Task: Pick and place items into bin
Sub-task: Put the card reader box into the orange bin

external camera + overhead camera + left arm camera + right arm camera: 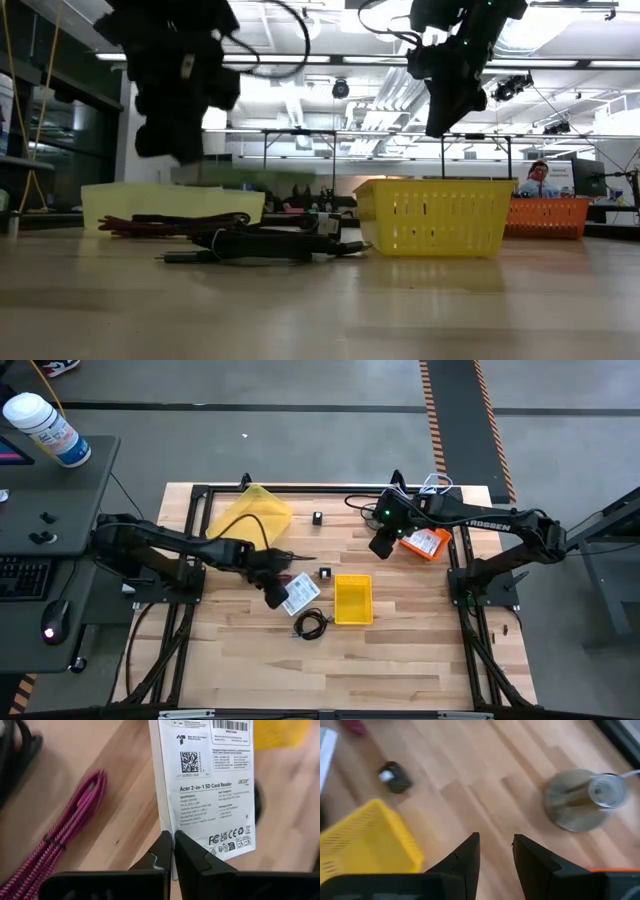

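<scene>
The desk is pale wood planks inside a black frame. A yellow bin sits near its middle. A yellow bag lies toward the far left, and an orange bin sits at the far right, under the right arm.

The left pincer is over the desk just left of the yellow bin. Its fingers are pressed together on the edge of a white packet; the left wrist view shows the packet, printed with a card reader label, pinched at its lower corner. In the low view this pincer hangs above the desk.

The right pincer hovers beyond the yellow bin, raised clear of the desk, its fingers slightly apart and holding nothing.

A bundled pink-red cable lies just beyond the left pincer. A black cable lies coiled on the desk near the yellow bin's near left corner. A grey round object sits near the right pincer.

One black block rests just beyond the yellow bin's far left corner; another block lies farther back, near the bag.
</scene>
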Tool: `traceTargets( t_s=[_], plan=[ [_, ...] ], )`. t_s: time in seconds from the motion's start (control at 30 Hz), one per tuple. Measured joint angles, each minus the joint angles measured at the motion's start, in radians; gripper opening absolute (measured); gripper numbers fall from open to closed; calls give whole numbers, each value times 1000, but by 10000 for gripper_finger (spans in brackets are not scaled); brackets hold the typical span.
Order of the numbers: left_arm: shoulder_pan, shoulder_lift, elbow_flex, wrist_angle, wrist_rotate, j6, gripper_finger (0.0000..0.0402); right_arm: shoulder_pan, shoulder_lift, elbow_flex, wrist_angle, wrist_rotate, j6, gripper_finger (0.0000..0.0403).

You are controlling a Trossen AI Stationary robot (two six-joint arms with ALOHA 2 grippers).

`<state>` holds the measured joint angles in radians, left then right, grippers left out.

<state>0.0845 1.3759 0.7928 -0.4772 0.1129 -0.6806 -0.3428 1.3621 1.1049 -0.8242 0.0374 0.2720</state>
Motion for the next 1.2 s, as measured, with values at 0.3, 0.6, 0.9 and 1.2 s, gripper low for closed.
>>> traceTargets(
  t_s=[0.3, 0.6, 0.9, 1.2],
  plan=[
    [0, -58, 159, -102, -134, 59, 0, 0, 0, 0, 75, -199, 26, 108],
    [1, -51, 303, -185, -301, 190, 0, 0, 0, 0, 261, -412, 251, 109],
    [1, -52, 332, -178, -344, 240, 0, 10, 0, 0, 524, -502, 448, 173],
    [1, -52, 332, -147, -367, 278, 0, 20, 0, 0, 600, -518, 488, 252]
  ],
)
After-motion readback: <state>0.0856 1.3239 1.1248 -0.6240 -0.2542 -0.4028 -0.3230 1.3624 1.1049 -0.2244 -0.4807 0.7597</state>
